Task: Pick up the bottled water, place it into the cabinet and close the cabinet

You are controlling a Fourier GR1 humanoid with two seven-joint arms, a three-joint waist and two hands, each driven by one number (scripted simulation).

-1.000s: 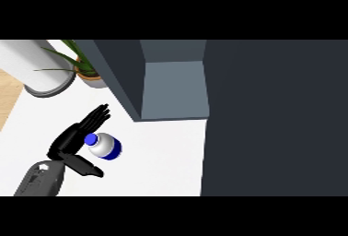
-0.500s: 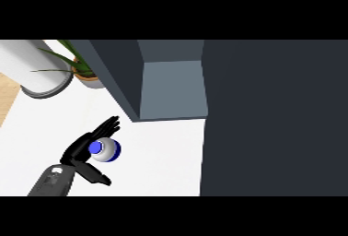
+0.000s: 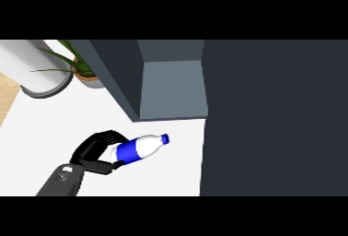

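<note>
Kitchen: white counter (image 3: 163, 179), dark cabinet (image 3: 272, 115), potted plant (image 3: 80, 69).

Bottled water (image 3: 139, 148): base hidden inside curled left hand (image 3: 95, 152). Potted plant (image 3: 80, 69), upper left: partly behind cabinet (image 3: 170, 87).

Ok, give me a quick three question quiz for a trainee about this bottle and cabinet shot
1. True or false: the bottled water stands upright on the counter.
2. What does the bottle's blue cap point towards? A) the potted plant B) the dark cabinet C) the white cylinder
3. Fill in: the hand at the lower left has its fingers ___ round the bottle.

Key
1. False: it is tilted in the hand, cap up and to the right.
2. B.
3. Curled.
</note>
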